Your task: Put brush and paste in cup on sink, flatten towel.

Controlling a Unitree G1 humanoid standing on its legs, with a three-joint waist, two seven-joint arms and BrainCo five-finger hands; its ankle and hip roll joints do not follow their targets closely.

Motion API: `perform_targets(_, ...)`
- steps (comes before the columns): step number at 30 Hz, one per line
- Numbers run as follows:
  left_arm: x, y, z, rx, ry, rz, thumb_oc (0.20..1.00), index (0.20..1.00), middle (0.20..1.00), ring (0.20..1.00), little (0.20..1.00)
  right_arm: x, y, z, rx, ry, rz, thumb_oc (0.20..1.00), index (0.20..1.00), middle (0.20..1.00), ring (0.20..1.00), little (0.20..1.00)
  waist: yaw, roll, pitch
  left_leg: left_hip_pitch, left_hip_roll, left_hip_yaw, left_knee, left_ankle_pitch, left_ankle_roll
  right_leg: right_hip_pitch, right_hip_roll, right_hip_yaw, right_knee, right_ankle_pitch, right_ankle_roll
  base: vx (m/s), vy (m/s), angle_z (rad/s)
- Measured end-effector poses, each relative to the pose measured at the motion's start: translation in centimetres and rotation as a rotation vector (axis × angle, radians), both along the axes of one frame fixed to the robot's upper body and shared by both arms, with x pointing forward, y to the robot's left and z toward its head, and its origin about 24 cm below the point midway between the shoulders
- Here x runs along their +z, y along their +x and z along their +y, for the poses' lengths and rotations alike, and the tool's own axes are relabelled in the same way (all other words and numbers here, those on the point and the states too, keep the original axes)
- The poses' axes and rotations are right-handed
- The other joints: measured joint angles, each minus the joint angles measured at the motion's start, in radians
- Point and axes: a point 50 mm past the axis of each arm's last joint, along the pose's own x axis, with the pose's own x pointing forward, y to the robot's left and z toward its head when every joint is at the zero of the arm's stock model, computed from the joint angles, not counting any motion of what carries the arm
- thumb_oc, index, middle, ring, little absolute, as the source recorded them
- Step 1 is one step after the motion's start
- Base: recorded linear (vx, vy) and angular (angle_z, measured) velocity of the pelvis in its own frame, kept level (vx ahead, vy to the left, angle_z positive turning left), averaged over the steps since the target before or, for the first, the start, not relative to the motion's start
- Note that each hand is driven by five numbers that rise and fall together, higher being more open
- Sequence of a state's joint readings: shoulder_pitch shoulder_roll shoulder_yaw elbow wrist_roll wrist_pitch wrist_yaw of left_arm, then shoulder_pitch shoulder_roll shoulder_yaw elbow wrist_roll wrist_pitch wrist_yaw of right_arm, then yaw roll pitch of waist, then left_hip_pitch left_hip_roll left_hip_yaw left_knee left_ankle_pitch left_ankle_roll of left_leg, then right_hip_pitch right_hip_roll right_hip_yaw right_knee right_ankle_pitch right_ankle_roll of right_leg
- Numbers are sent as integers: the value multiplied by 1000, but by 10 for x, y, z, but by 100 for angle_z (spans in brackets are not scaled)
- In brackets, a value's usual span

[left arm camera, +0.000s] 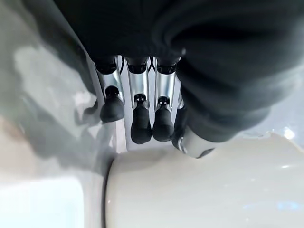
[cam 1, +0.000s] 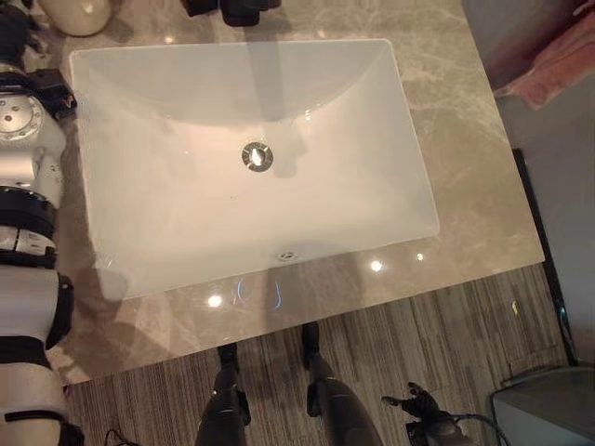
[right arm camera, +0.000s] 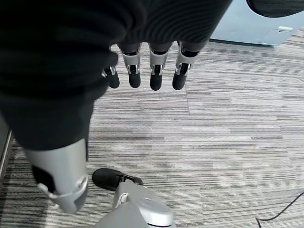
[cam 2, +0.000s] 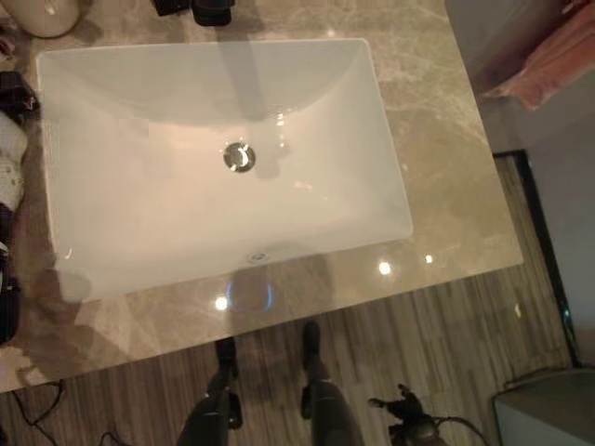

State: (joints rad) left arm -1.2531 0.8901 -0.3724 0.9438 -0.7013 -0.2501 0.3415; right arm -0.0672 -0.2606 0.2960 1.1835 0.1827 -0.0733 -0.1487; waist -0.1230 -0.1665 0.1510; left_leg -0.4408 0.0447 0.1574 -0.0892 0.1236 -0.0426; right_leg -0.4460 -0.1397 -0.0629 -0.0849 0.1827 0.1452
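Left eye view: a white sink (cam 1: 251,158) filled the middle of a marble counter (cam 1: 465,158), its drain (cam 1: 257,156) near centre. A cream cup (cam 1: 79,11) stood at 11 o'clock; a pink towel (cam 1: 558,65) hung at 2 o'clock.
Right eye view: the right hand (cam 2: 402,409) hung low at 5 o'clock over striped floor (cam 2: 446,344).
Left wrist view: the left hand (left arm camera: 142,114) had fingers (left arm camera: 140,124) side by side, relaxed, gripping nothing, just beside the cup.
Right wrist view: the right hand's fingers (right arm camera: 156,71) hung loose, slightly apart, empty.
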Motion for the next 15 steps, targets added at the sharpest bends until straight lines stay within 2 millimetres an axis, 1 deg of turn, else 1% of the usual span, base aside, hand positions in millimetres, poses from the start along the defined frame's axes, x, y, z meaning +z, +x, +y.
perform_targets(3, -1, 1, -1, -2, 2, 4, 200, 200, 200, 200, 200, -1, -3, 0, -1, 2, 7, 1000, 1000, 1000, 1000, 1000, -1, -7, -5, 2, -1, 12, 0, 0, 0, -4, 0, 2, 0, 2, -2, -5, -12, -9)
perform_targets(13, -4, 1, 1, 62, 13, 19, 200, 200, 200, 200, 200, -1, -3, 1, -1, 2, 8, 1000, 1000, 1000, 1000, 1000, -3, -7, -5, 8, 4, 19, 0, 5, 0, -4, 3, 6, 0, 4, -4, -4, -31, -3)
perform_targets(15, -9, 3, 0, 87, 28, 38, 200, 200, 200, 200, 200, -1, -3, 1, 0, 3, 6, 1000, 1000, 1000, 1000, 1000, -1, -7, -5, 20, 7, 18, 0, 6, 0, 10, 3, 3, 0, 3, -4, 7, -95, 0)
